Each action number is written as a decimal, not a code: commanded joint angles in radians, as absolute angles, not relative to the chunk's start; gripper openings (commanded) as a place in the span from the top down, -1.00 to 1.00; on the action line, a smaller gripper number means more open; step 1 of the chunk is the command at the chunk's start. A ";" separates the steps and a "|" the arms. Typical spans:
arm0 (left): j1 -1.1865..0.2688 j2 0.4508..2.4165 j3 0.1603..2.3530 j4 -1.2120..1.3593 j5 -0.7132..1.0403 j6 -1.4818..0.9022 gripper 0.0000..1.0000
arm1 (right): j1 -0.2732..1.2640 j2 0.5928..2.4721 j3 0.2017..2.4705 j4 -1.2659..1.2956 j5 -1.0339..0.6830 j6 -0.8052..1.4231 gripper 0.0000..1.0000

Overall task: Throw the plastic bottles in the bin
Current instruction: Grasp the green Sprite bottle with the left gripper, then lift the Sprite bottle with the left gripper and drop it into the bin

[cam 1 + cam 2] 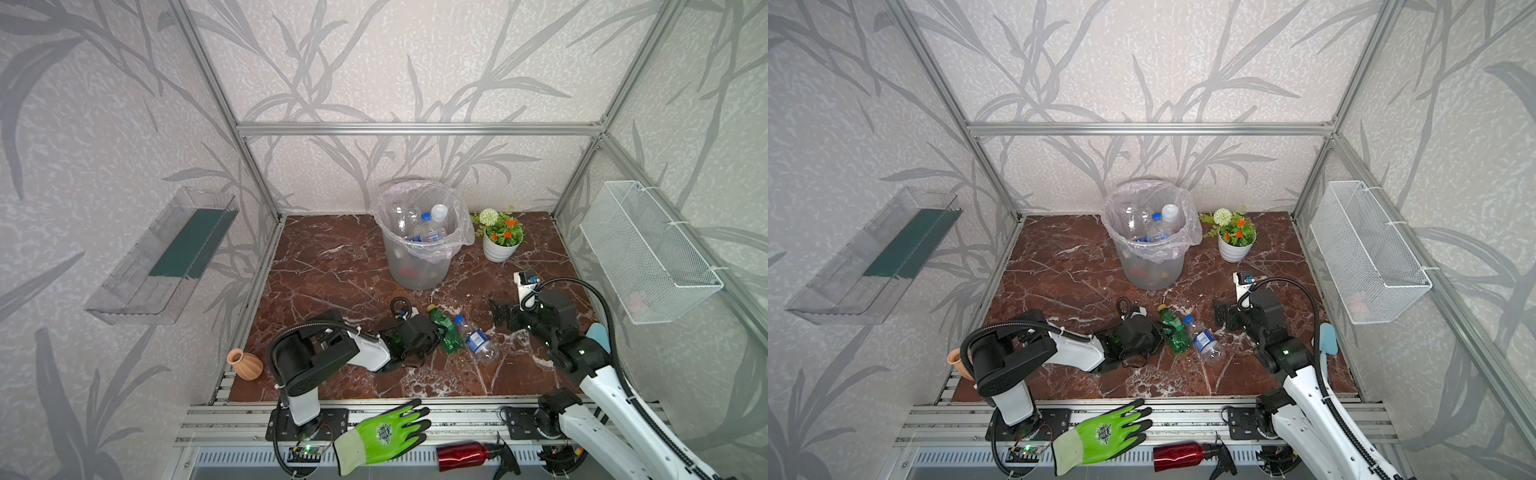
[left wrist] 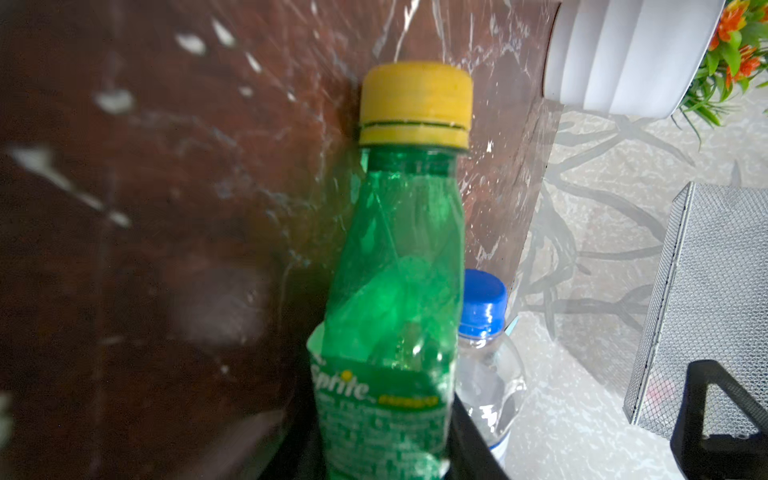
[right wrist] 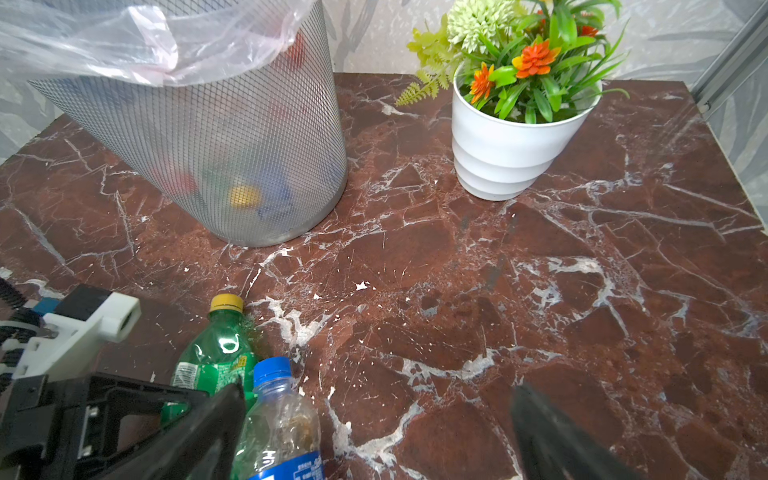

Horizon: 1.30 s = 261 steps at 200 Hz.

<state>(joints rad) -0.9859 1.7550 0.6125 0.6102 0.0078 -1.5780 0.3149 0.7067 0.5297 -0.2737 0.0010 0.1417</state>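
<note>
A green bottle with a yellow cap lies on the brown marble floor in both top views. My left gripper is shut on its labelled body. Just to its right lies a clear bottle with a blue cap and blue label. To the right of both, my right gripper stands open and holds nothing, one finger near the clear bottle. The grey bin, lined with a clear bag, stands behind and holds several bottles.
A white flower pot stands right of the bin. A white wire basket hangs on the right wall and a clear shelf on the left wall. A terracotta vase, a green glove and a red spray bottle lie at the front.
</note>
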 commanded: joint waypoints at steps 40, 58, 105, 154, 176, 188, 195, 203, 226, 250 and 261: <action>-0.975 1.404 0.639 0.165 -0.170 -1.329 0.33 | 0.313 0.728 0.513 -0.232 0.018 0.143 -0.99; -0.977 1.248 0.679 -0.014 -0.258 -1.222 0.33 | 0.313 0.736 0.509 -0.223 0.020 0.143 -0.99; -0.978 0.901 0.811 -0.262 -0.527 -0.931 0.34 | 0.313 0.755 0.494 -0.199 0.017 0.151 -0.99; -0.914 0.981 1.128 -0.223 -0.526 -0.474 0.31 | 0.313 0.769 0.508 -0.193 0.005 0.153 -0.99; -0.843 1.158 1.317 -0.239 -0.393 -0.385 0.30 | 0.313 0.763 0.512 -0.196 -0.003 0.160 -0.99; -0.795 1.275 1.410 -0.261 -0.299 -0.396 0.24 | 0.313 0.761 0.517 -0.199 -0.011 0.170 -0.98; -0.770 1.341 1.465 -0.291 -0.244 -0.425 0.19 | 0.314 0.761 0.520 -0.200 -0.019 0.175 -0.97; -0.752 1.409 1.529 -0.334 -0.193 -0.447 0.10 | 0.313 0.761 0.526 -0.205 -0.023 0.179 -0.96; -0.749 1.515 1.673 -0.485 -0.231 -0.444 -0.46 | 0.313 0.758 0.546 -0.237 -0.029 0.185 -0.95; -0.749 1.454 1.653 -0.487 -0.294 -0.437 -0.76 | 0.314 0.750 0.552 -0.260 -0.035 0.180 -0.95; -0.749 1.384 1.587 -0.433 -0.307 -0.431 -0.80 | 0.314 0.752 0.552 -0.267 -0.035 0.178 -0.95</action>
<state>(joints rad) -0.7475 1.5410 1.6207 -0.4313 -0.2687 -0.4603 0.3149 0.7658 0.5213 -0.2390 -0.0208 0.1719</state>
